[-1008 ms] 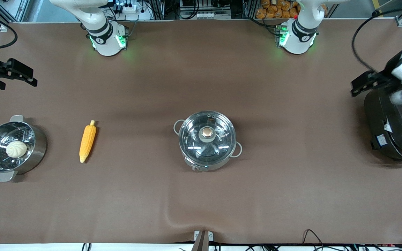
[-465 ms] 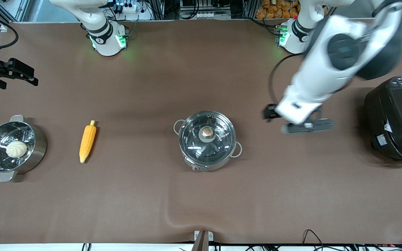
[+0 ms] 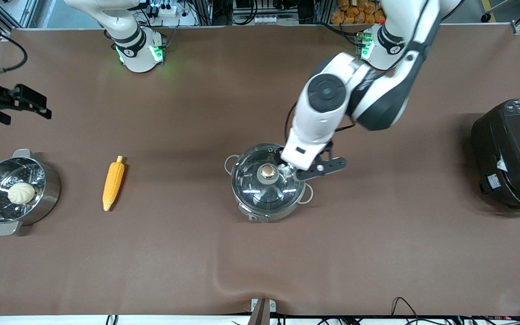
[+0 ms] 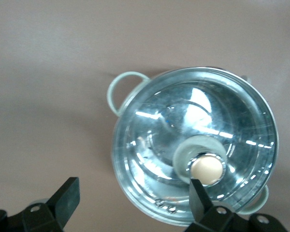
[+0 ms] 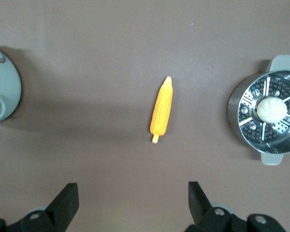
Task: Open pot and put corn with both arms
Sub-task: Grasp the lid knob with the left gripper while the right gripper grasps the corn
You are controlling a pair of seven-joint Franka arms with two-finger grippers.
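Observation:
The steel pot (image 3: pixel 266 205) stands mid-table with its glass lid (image 3: pixel 251 183) on and the copper knob (image 3: pixel 267 170) in the middle. My left gripper (image 3: pixel 307 168) hangs open over the pot's rim toward the left arm's end. In the left wrist view, one fingertip (image 4: pixel 197 195) is beside the knob (image 4: pixel 208 169), and the other is over bare table; the gripper (image 4: pixel 133 198) holds nothing. The corn (image 3: pixel 113 183) lies on the table toward the right arm's end. My right gripper (image 3: pixel 39 106) is open and empty, high near that table end. Its wrist view shows the corn (image 5: pixel 162 112).
A steel steamer pot (image 3: pixel 50 180) holding a white bun (image 3: pixel 20 193) stands beside the corn at the right arm's end. A big black rice cooker (image 3: pixel 510 153) stands at the left arm's end. The table cloth is wrinkled near the front edge.
My left arm has swung from over the rice cooker to over the pot. My right gripper has barely shifted. The pot, lid and corn have not moved.

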